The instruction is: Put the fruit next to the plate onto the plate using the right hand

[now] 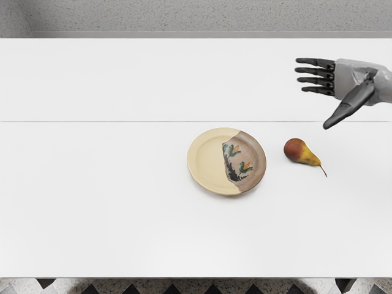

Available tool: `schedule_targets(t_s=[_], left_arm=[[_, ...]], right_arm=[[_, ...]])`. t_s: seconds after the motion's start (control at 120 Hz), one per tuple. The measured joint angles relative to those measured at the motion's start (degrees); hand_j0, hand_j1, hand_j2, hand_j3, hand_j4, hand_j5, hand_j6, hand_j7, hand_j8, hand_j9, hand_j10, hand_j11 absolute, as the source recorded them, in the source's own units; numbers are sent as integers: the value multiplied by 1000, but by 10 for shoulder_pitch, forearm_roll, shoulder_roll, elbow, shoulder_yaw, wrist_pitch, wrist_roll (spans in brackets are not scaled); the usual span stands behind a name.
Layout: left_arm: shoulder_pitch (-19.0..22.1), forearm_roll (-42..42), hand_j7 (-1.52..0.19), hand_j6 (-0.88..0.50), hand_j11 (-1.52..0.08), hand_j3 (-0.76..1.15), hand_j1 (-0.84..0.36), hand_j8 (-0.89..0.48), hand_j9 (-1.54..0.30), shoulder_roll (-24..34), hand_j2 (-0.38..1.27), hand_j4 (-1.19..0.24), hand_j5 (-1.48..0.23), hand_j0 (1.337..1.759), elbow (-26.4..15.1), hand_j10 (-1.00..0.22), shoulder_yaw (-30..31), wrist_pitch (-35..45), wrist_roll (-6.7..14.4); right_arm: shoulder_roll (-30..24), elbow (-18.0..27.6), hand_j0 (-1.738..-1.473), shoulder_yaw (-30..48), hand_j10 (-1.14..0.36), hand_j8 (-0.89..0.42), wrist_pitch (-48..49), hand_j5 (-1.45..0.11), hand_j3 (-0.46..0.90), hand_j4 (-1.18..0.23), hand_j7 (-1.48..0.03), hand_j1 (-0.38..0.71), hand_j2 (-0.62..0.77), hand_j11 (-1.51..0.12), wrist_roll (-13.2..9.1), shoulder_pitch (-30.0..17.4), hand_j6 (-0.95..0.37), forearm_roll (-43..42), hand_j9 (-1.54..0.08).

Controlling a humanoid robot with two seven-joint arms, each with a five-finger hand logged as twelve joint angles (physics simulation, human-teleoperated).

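Observation:
A red and yellow pear [300, 152] lies on its side on the white table, its stem pointing right, just to the right of the plate. The plate [206, 160] is cream with a brown part bearing a bird pattern, and nothing lies on it. My right hand [324, 92] hovers above and to the right of the pear, its dark fingers [312, 76] stretched out to the left and the thumb pointing down-left. It is open and holds nothing. The left arm does not show.
The white table [98, 184] spans the whole view, with a seam across its middle. A grey wall runs along the far edge, and a checkered floor shows below the near edge.

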Motion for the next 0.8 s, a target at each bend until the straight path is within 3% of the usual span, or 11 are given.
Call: schedule_targets(t_s=[0.083, 0.217, 0.325, 0.5, 0.8], left_arm=[[0, 0, -1, -1, -1, 0, 348, -1, -1, 0, 0, -1, -1, 1658, 0, -1, 0, 0, 0], [0, 0, -1, -1, -1, 0, 348, -1, -1, 0, 0, -1, -1, 1658, 0, -1, 0, 0, 0], [0, 0, -1, -1, -1, 0, 348, -1, -1, 0, 0, -1, -1, 1658, 0, -1, 0, 0, 0], [0, 0, -1, -1, -1, 0, 348, -1, -1, 0, 0, -1, -1, 1658, 0, -1, 0, 0, 0], [0, 0, -1, -1, -1, 0, 348, -1, -1, 0, 0, -1, -1, 1658, 0, -1, 0, 0, 0]], right_arm=[[0, -6, -1658, -2, 0, 0, 0, 0, 0, 0, 0, -349, 2, 0, -5, -3, 0, 2, 0], [-2, 1, -1658, -2, 0, 0, 0, 0, 0, 0, 0, -349, 2, 0, -93, -3, 0, 1, 0], [-33, 71, -1658, -6, -1, -1, -17, 0, 0, -1, 0, -349, 1, 0, -127, -5, -1, -11, 0], [-61, 186, -1658, -8, -1, -2, -195, 0, 0, -1, 0, -349, 1, 0, -142, -11, -2, -71, 0], [-28, 263, -1658, -11, -2, -3, -461, 0, 0, -2, 0, -349, 1, 0, -144, -72, -3, -181, 0]])
